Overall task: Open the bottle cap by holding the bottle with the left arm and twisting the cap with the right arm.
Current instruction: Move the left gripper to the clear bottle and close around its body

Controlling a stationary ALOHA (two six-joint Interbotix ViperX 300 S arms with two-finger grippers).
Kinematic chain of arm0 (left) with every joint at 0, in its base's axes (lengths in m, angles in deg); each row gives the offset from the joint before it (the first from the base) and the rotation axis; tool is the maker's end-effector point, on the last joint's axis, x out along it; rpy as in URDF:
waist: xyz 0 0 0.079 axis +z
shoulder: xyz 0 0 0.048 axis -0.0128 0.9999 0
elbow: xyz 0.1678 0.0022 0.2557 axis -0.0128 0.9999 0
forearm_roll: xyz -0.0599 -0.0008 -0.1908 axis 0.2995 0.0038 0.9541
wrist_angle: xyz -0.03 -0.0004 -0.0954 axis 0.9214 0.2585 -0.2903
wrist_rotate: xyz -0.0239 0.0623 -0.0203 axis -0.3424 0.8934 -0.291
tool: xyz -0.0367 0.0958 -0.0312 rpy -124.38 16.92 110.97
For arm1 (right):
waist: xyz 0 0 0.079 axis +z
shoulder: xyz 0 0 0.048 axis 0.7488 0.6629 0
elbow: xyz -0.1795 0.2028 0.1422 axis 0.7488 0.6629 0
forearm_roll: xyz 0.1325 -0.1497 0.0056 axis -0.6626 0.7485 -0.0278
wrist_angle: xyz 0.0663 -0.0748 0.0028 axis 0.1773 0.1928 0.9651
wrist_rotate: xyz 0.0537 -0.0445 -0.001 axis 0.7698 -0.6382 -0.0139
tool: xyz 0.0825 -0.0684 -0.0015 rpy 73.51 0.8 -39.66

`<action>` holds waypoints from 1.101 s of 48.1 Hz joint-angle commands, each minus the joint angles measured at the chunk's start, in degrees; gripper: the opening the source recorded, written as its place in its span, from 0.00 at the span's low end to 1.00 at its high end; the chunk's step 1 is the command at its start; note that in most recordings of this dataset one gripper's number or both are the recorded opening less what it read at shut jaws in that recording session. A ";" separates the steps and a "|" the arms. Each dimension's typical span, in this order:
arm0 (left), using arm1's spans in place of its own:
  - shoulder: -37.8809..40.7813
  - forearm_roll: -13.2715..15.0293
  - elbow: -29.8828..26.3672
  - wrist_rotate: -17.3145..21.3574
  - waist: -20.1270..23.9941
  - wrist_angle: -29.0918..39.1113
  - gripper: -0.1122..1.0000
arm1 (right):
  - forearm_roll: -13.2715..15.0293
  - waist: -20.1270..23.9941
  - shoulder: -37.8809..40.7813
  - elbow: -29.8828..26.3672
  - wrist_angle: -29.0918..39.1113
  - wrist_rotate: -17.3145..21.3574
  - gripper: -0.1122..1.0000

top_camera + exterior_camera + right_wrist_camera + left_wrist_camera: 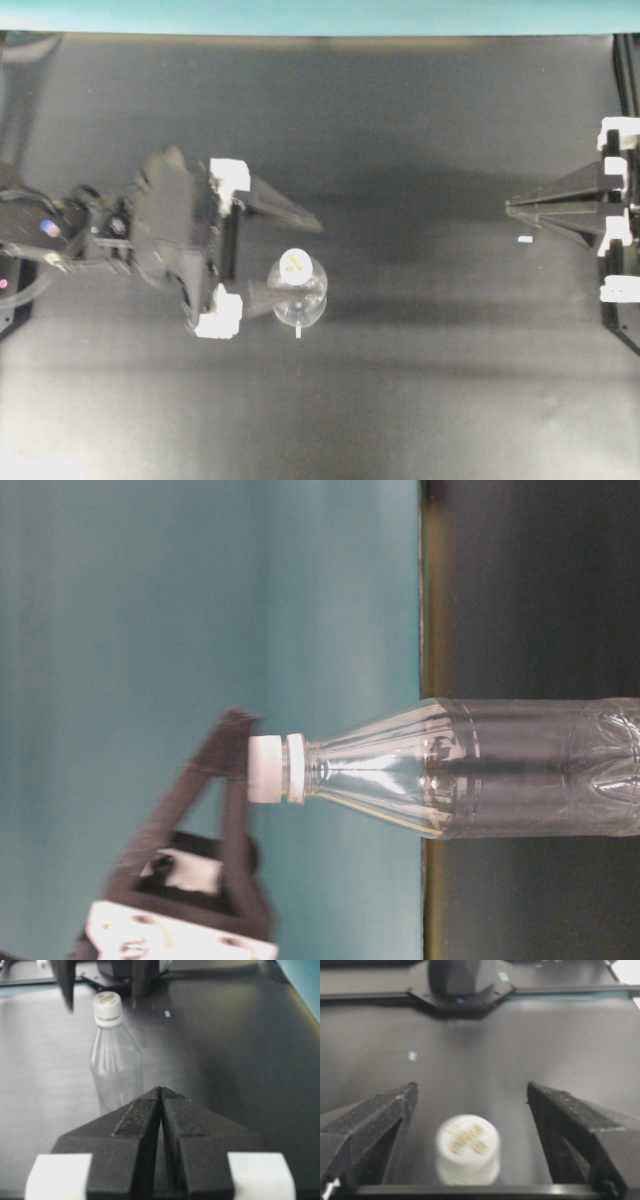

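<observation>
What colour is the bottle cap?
White, with faint yellowish markings on top. The bottle cap shows best in the left wrist view.

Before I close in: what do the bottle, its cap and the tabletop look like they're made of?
The bottle: clear, glossy plastic by the look; the table shows through it and ribs catch highlights. The bottle cap: opaque white plastic, matte, with faint yellowish marks on top. The tabletop: dark, matte sheet, possibly rubber or painted board; only soft reflections.

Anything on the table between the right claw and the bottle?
Only a small white tape mark lies near the right claw; otherwise bare dark table up to the bottle, as the overhead view shows.
</observation>
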 commanded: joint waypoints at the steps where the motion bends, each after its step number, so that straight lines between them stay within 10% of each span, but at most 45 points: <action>1: 1.32 -0.18 -0.18 -0.09 -0.62 -1.23 0.95 | -0.53 -0.97 -0.18 -1.49 0.53 1.58 0.10; 53: 22.59 -0.18 4.22 -3.52 1.14 -9.58 0.95 | -1.14 0.09 3.08 -6.50 13.54 10.46 0.10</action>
